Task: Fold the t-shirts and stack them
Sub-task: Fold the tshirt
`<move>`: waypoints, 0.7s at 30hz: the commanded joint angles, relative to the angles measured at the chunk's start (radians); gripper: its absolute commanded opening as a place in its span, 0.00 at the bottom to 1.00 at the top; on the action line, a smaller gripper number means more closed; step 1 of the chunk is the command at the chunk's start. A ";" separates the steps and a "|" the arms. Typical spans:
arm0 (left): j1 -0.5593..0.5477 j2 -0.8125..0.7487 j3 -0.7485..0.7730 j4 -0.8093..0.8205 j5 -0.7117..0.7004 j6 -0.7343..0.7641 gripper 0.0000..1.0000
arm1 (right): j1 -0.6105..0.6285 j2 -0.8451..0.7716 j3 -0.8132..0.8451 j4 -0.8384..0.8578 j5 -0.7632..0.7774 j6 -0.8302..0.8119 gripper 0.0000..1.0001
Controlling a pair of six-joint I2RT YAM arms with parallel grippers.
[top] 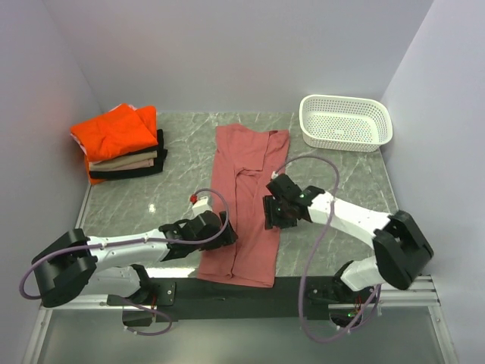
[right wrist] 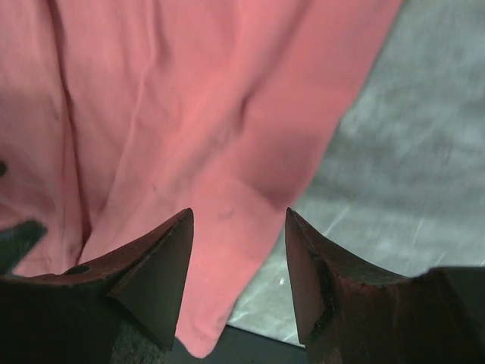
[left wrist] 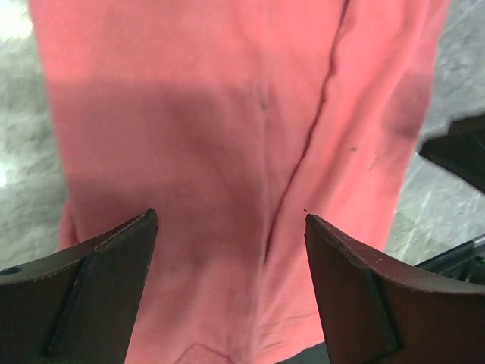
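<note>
The salmon shirt (top: 250, 189) lies folded into a long strip on the marble table (top: 151, 197). Over its left edge, near the hem, hangs the left gripper (left wrist: 231, 220), fingers spread wide. The right gripper (right wrist: 239, 216) hangs likewise over its right edge. Beyond the shirt's left side sits a stack of orange shirt (top: 114, 135), beige shirt (top: 125, 161) and black shirt (top: 140, 171) — beyond its right side, a white basket (top: 341, 141).

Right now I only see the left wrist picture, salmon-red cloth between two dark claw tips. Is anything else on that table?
Observer: Yes, a white perforated plastic basket stands at the far right corner.
Operator: Any more clothes?
Observer: A stack of folded t-shirts, a bright orange one on top, sits far left.
Operator: And the other claw?
Observer: The right claw hangs open over the right edge of the salmon-red t-shirt.
</note>
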 commanded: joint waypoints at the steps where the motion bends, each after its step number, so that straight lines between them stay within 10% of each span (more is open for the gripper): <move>1: -0.024 -0.053 -0.016 -0.002 -0.042 -0.034 0.85 | 0.066 -0.125 -0.049 0.008 0.055 0.125 0.59; 21: -0.224 -0.191 0.011 -0.610 -0.159 -0.345 0.84 | 0.462 -0.324 -0.244 -0.058 0.029 0.558 0.59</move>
